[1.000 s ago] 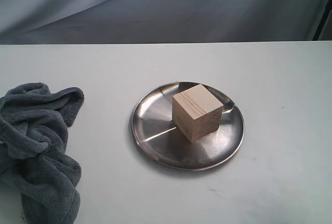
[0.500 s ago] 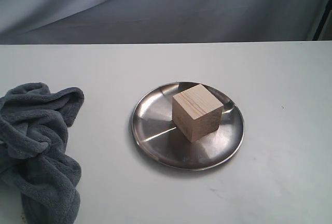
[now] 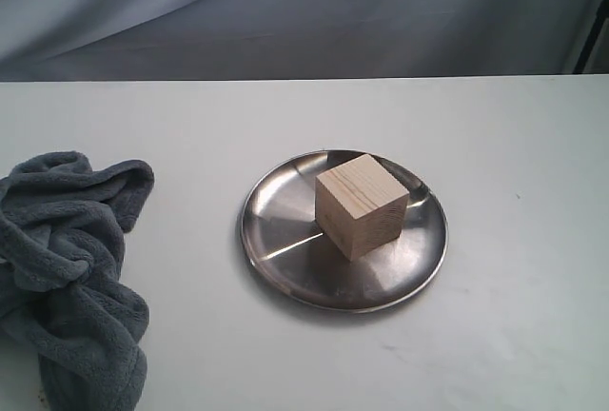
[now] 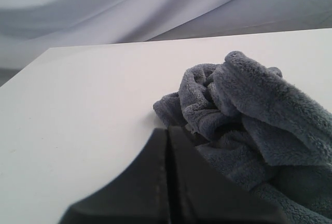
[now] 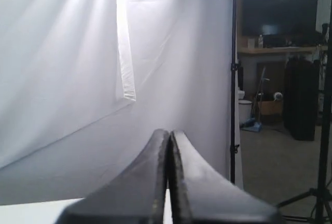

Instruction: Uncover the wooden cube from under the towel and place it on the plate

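- Nothing is seen to have been moved since the earlier exterior frames: cube, plate and towel are found in the same places.
- The wooden cube [image 3: 362,205] is seated upright on the plate [image 3: 276,221], slightly right of its middle. One vertical edge is turned toward the near side, and grain lines are shown on its top face.
- The plate is laid flat on the white table [image 3: 514,316], roughly mid-scene, and the cube is mirrored in its shiny surface.
- The towel [image 3: 71,268] is bunched in a crumpled heap at the near left of the table, well apart from the plate.
- The left gripper [image 4: 167,130] is shown only in its wrist view. Its dark fingers are pressed together with nothing between them, near the towel heap; whether the cloth is touched cannot be told.
- The right gripper [image 5: 169,133] is likewise shown only in its wrist view. Its fingers are pressed together on nothing, and it is pointed toward the pale backdrop [image 5: 62,79].
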